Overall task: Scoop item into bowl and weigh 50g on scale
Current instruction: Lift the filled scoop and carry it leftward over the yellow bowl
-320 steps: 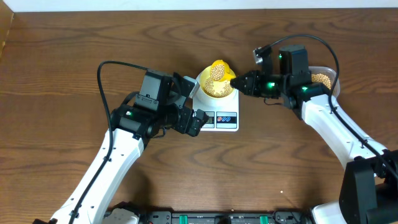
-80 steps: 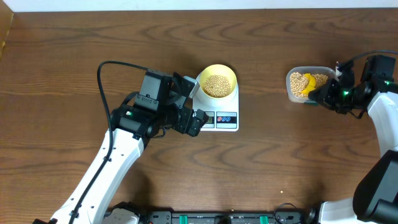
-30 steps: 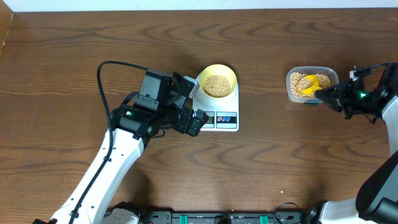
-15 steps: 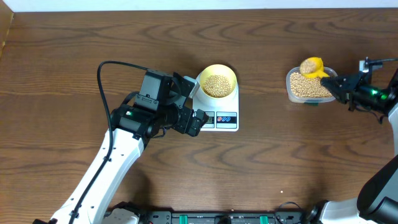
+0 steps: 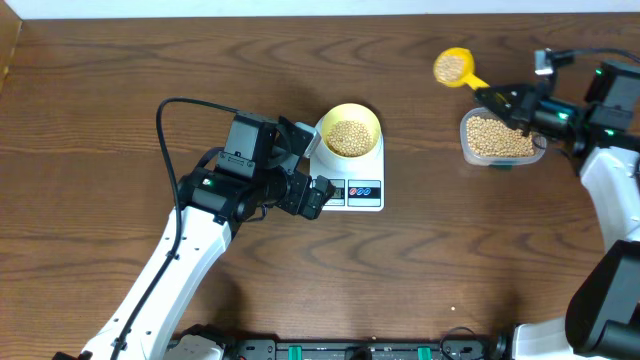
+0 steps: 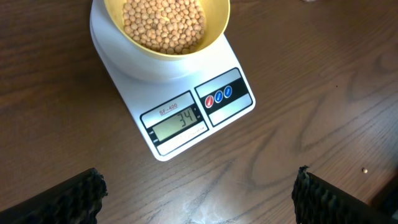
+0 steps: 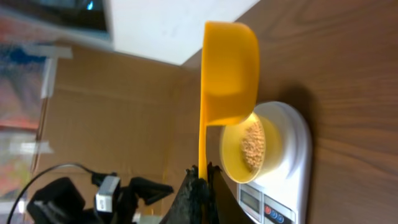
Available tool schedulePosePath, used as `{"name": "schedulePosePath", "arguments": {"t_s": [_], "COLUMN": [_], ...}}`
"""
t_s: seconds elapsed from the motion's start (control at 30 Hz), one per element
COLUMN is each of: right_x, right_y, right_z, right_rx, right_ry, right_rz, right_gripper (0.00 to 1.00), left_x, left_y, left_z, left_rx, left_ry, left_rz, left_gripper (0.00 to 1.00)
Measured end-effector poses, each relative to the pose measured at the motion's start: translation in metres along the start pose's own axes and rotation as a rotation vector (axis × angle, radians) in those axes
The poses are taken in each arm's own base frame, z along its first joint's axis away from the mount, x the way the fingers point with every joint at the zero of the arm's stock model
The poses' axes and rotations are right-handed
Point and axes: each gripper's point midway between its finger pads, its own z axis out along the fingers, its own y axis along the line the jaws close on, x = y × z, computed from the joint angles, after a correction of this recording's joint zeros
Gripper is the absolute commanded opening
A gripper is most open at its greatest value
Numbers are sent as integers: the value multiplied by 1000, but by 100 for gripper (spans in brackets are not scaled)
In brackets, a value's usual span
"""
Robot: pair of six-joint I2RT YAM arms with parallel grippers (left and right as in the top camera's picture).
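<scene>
Beans (image 5: 349,137) sit in the bowl (image 5: 349,108) on the scale (image 5: 362,192), whose display (image 6: 180,121) reads 34, short of target, so the right gripper (image 5: 500,100), pinched shut on the spoon (image 5: 452,67) handle, holds a level scoopful near the tub (image 5: 464,135), while the left gripper (image 6: 199,196) hangs wide open and empty.

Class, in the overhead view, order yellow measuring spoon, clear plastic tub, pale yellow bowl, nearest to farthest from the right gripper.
1. Yellow measuring spoon: in the right gripper.
2. Clear plastic tub: just beside it.
3. Pale yellow bowl: far, mid-table.
</scene>
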Motion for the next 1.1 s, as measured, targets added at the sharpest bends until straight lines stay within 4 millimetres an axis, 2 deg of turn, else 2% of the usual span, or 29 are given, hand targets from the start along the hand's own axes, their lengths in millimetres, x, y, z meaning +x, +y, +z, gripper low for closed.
{"name": "schedulePosePath", "arguments": {"t_s": [0.2,0.33,0.57,0.7,1.0,1.1], "right_x": [14,20,26,40,63,64], "right_y": [25,34,37,44,53,52], "right_z": [37,49,62,76,103,107], "right_rx": [-44,-59,-47,-61,-44,-30], "right_ry": [58,78,87,125,164,157], "right_rz": [-22,-37,-62,-118,-166,-184], "right_gripper": [4,5,6,1,1,1], "left_x": [0,0,0,0,0,0], "left_y": [0,0,0,0,0,0], "left_z": [0,0,0,0,0,0], "left_rx": [0,0,0,0,0,0], "left_ry": [-1,-1,-1,-1,-1,-1], "left_rz": [0,0,0,0,0,0], "left_gripper": [98,98,98,98,98,98]}}
